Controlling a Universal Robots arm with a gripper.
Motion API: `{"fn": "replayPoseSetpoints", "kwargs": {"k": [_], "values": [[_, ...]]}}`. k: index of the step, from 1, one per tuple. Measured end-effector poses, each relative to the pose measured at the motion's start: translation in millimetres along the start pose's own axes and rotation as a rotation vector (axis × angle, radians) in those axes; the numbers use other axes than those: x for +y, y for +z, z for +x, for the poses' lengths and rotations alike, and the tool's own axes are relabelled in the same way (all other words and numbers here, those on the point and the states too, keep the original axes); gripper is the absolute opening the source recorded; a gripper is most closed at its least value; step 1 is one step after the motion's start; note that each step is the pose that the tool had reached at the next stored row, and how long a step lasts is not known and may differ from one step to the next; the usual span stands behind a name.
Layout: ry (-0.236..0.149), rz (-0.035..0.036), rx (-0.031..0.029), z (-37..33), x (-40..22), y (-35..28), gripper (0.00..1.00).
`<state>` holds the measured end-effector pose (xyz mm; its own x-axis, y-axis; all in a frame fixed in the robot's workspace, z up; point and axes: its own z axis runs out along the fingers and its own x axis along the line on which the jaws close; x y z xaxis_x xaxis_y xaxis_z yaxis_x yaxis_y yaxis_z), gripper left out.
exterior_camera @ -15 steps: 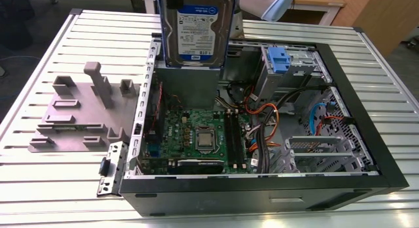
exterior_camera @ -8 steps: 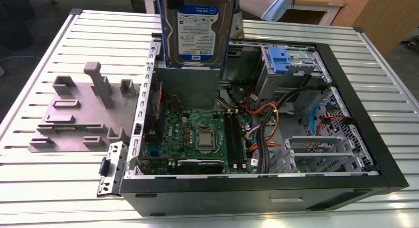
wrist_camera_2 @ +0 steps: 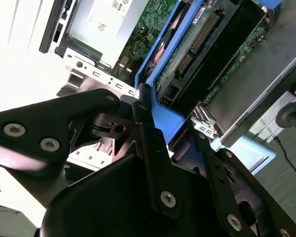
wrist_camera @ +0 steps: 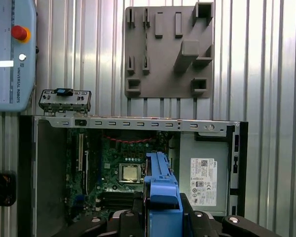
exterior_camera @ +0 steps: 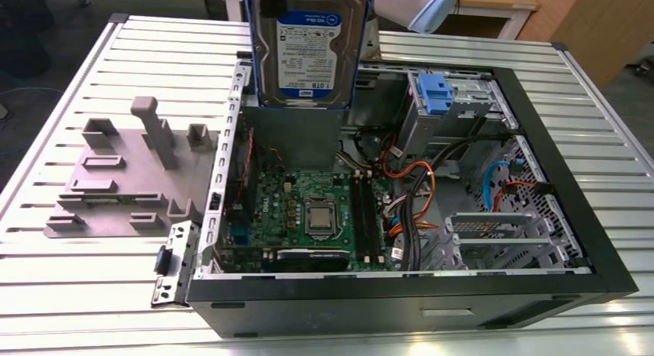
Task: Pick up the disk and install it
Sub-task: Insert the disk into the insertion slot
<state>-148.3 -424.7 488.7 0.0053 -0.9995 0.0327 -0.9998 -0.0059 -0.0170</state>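
Jaws clamp one disk [exterior_camera: 309, 53] — one gripper [wrist_camera_2: 164, 116].

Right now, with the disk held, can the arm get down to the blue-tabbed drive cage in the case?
Probably yes. The case lies open and nothing covers the drive cage; cables run beside it. The pincer holds the disk above the case.

Exterior view: elevated, angled down over the table [exterior_camera: 61, 295] onto the open computer case [exterior_camera: 409, 306]; first wrist view: straight down from well above; second wrist view: close along the gripper [wrist_camera_2: 167, 116] and the disk [wrist_camera_2: 187, 49]; all share the motherboard [exterior_camera: 306, 195].
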Motion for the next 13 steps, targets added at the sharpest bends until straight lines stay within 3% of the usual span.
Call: {"fn": "replayPoseSetpoints", "kwargs": {"k": [13], "values": [[0.000, 0.0001, -0.0001, 9.3, 0.0, 0.4, 0.36]]}}
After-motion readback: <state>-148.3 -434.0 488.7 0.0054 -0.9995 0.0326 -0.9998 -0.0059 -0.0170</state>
